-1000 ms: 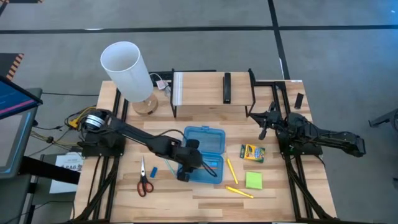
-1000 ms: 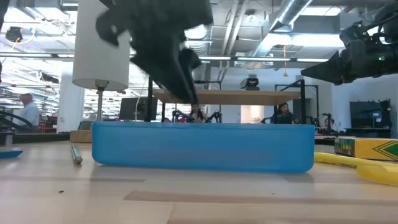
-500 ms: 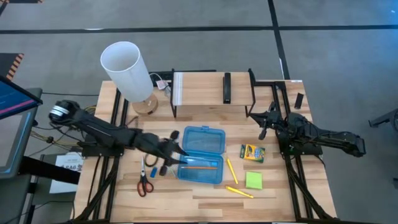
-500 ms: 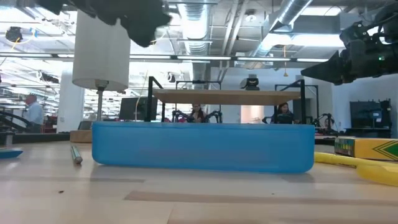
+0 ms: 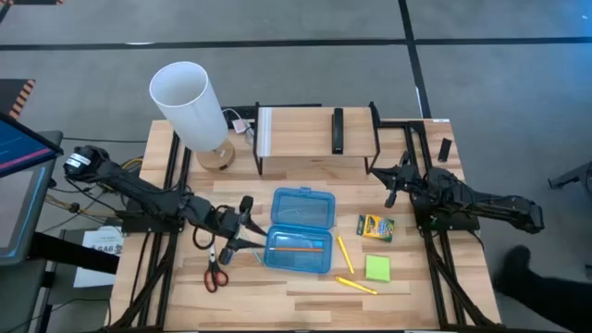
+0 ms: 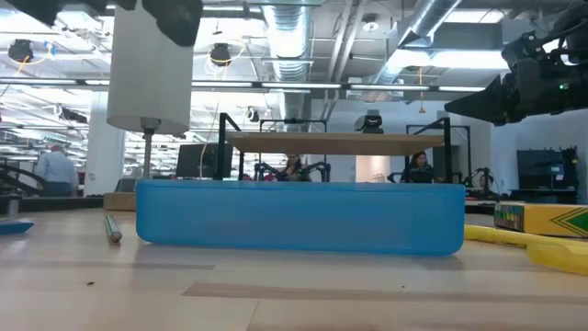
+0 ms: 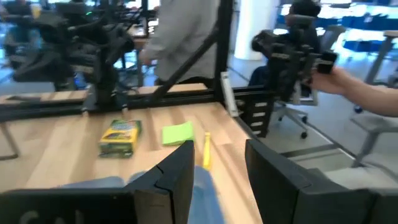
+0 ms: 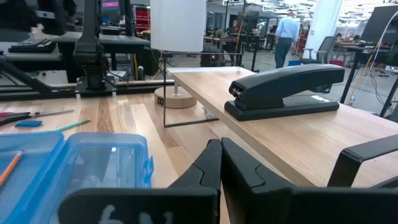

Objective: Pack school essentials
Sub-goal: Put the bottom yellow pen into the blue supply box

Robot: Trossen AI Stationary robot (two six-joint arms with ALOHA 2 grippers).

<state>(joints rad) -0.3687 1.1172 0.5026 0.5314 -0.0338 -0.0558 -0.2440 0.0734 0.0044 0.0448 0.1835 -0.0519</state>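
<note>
The blue case lies open mid-table, its lid flat toward the far side. An orange pencil rests in its tray. My left gripper hovers level just left of the case, open, with nothing between its fingers. Below it lie the red-handled scissors. The crayon box, the green sticky-note pad and two yellow pencils lie flat to the right of the case. My right gripper waits shut at the right, raised above the table.
A wooden shelf on a black frame stands at the far side with a black stapler on it. A white lamp stands at the far left. Bare tabletop lies along the near edge. People show in the room behind.
My left gripper has drawn back out of the blue case toward the table's left edge, rising and tipping from pointing down to level. The orange pencil stays lying in the tray, now uncovered.
</note>
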